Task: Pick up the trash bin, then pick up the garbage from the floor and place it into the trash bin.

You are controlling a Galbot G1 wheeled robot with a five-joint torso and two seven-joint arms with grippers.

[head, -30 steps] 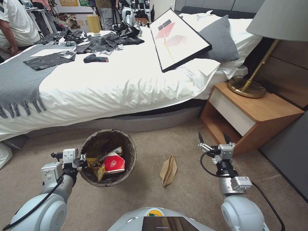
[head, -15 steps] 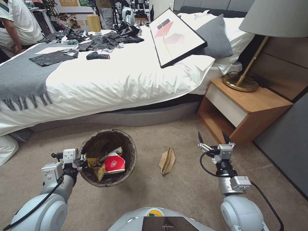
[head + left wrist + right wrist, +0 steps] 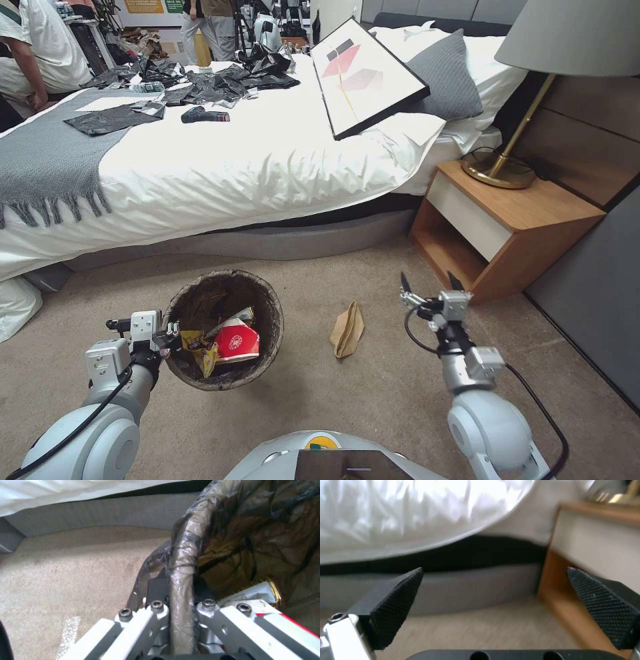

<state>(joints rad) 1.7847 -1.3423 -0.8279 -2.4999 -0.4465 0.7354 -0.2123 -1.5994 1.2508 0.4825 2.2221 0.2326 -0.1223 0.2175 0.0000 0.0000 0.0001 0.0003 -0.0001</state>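
From where I stand, the left gripper (image 3: 175,331) has its fingers pressed onto the rim of the trash bin (image 3: 270,313), pinching the wrinkled dark liner and the rim edge together, as the left wrist view makes plain (image 3: 180,590). The bin is in front of the robot on its left side, near the bed (image 3: 233,173), and some garbage already lies inside: a red-and-white wrapper (image 3: 235,340) and a yellow packet (image 3: 200,347). One brown paper piece (image 3: 347,328) lies on the floor (image 3: 373,400), between the bin and the right gripper (image 3: 425,283). That gripper hovers in the air with its fingers spread wide and empty.

I think the weak point is the grasp on the bin. It holds only a thin piece of rim, and plastic film is slippery, so the bin may tilt, slip out, or spill its wrappers if the arm swings. The paper is flat and soft; the spread fingers may push it along the carpet instead of catching it. The nightstand (image 3: 507,227) stands close to the right arm, so a wide reach could hit it.
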